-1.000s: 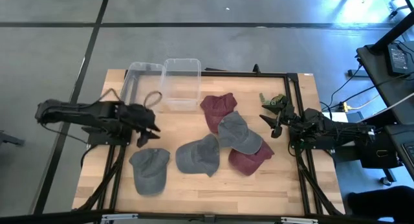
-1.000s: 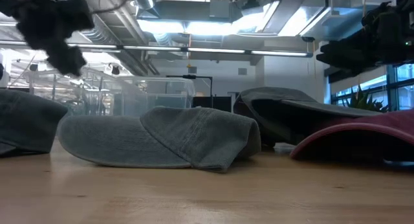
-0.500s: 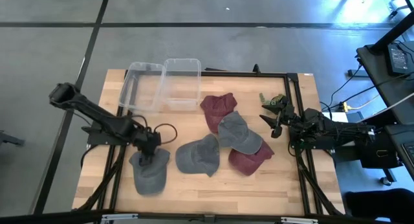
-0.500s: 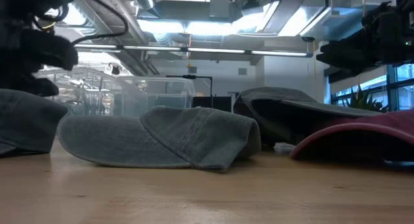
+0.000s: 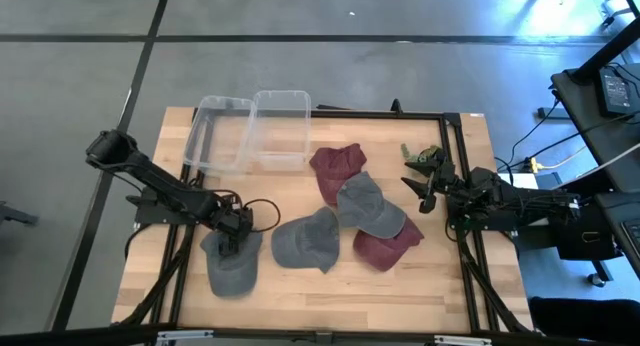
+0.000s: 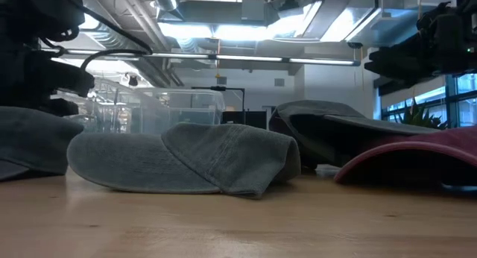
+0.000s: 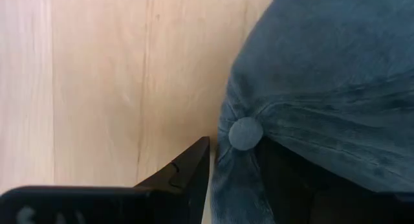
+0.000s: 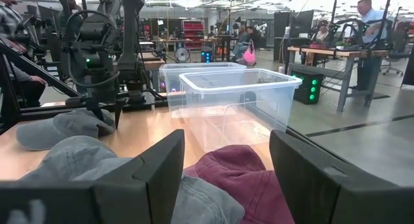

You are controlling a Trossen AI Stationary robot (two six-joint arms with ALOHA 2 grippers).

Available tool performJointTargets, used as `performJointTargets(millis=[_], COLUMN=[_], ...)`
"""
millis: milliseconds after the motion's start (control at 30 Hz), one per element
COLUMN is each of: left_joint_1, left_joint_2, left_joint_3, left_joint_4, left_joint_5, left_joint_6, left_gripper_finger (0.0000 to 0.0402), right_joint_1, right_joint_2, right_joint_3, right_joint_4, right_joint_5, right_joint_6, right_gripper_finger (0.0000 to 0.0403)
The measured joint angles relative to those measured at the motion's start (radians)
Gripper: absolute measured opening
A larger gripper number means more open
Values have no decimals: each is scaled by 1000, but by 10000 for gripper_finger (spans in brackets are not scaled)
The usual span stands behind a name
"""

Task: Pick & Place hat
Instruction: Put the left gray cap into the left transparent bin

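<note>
A blue-grey hat (image 5: 230, 268) lies crown up on the table's near left; it also shows as the hat (image 6: 30, 139) in the low view and the hat (image 7: 323, 88) in the left wrist view. My left gripper (image 5: 236, 232) points down onto its far part, open, with the crown's top button (image 7: 246, 133) and cloth between the fingers (image 7: 236, 160). My right gripper (image 5: 420, 181) waits open at the table's right, above the wood, touching nothing (image 8: 226, 140). My left gripper comes from above, pointing down, astride the hat's crown top beside the button (image 7: 240, 153). One finger (image 7: 191, 175) stands against the cloth's edge on the table side; the other is lost in shadow behind the cloth. The hat lies flat on the table.
Two grey hats (image 5: 305, 241) (image 5: 370, 206) and two maroon hats (image 5: 340, 166) (image 5: 385, 248) overlap in the table's middle. Two clear plastic bins (image 5: 280, 131) (image 5: 215, 136) stand at the far edge. Bare wood lies along the near edge. People stand in the room beyond.
My left gripper has moved slightly toward the near edge, tipped to point down and dropped onto the blue-grey hat. The hat's crown sits slightly flatter in the low view. The right arm has kept still.
</note>
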Motion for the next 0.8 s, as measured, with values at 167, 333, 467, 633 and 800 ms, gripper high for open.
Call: performJointTargets(millis=[167, 333, 467, 633, 800], left_joint_1=[1, 5, 33, 82, 115], left_joint_2=[6, 7, -15, -76, -146], left_joint_3=[0, -4, 11, 117, 272], left_joint_4=[7, 54, 63, 3, -122], left_joint_5=[20, 29, 113, 190, 217], left_joint_6=[-13, -3, -25, -3, 7], left_gripper_finger=[108, 35, 10, 5, 4], right_joint_1=[0, 0, 0, 0, 0], right_joint_2=[0, 0, 0, 0, 4], right_joint_3=[0, 0, 0, 0, 0], right_joint_4=[0, 0, 0, -1, 0], right_joint_5=[0, 0, 0, 0, 0], right_joint_6=[-2, -1, 0, 2, 4], right_gripper_finger=[226, 226, 226, 226, 226])
